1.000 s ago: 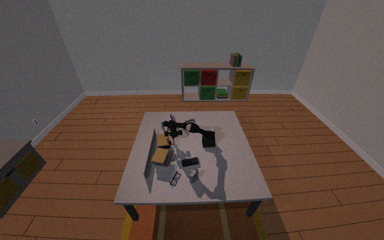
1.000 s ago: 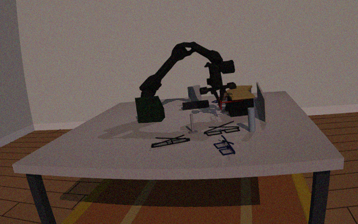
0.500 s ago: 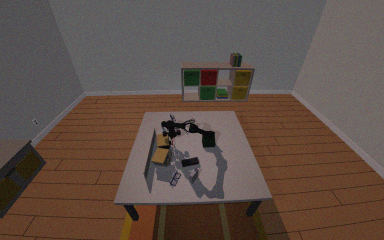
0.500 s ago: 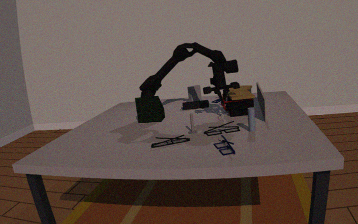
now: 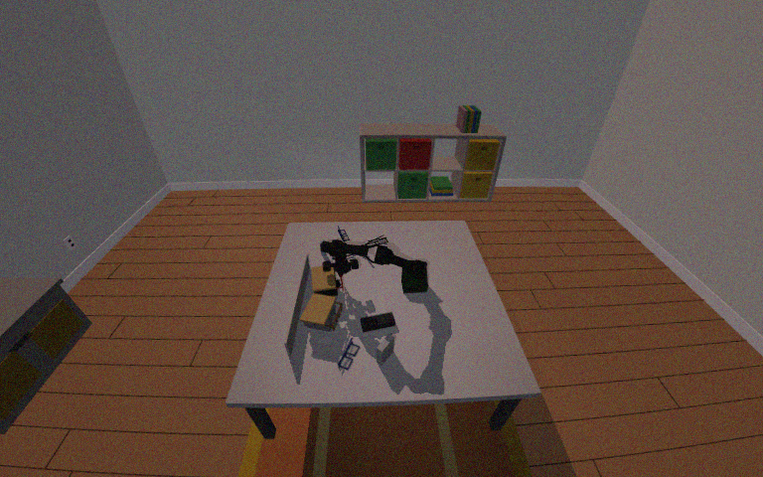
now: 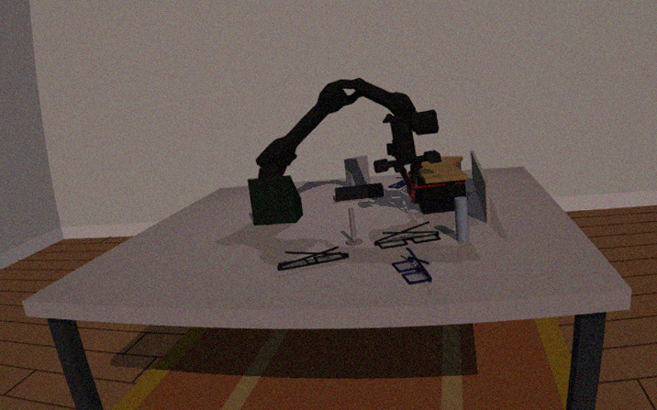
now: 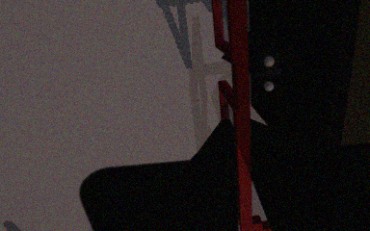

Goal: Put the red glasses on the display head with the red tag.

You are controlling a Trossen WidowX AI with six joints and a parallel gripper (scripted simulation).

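Near edge of table [image 6: 135, 304]: blue glasses [image 6: 412, 269], two dark pairs [image 6: 313, 258]. Farther back, gripper [image 6: 408, 174] clamped on red glasses [image 7: 240, 111], held at the face of the red-tagged head [image 6: 439, 183], just above the table

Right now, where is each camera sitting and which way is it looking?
Top: high up, looking down across the table toward the shelf; the whole arm shows.
Exterior: low beside the table, facing the wall; the arm arches up and drops to the gripper by the head.
Wrist: on the arm's wrist, looking down past the dark fingers at the table; the red glasses run up the picture, clamped in the gripper.
Top and exterior share the arm, the head and the blue glasses.
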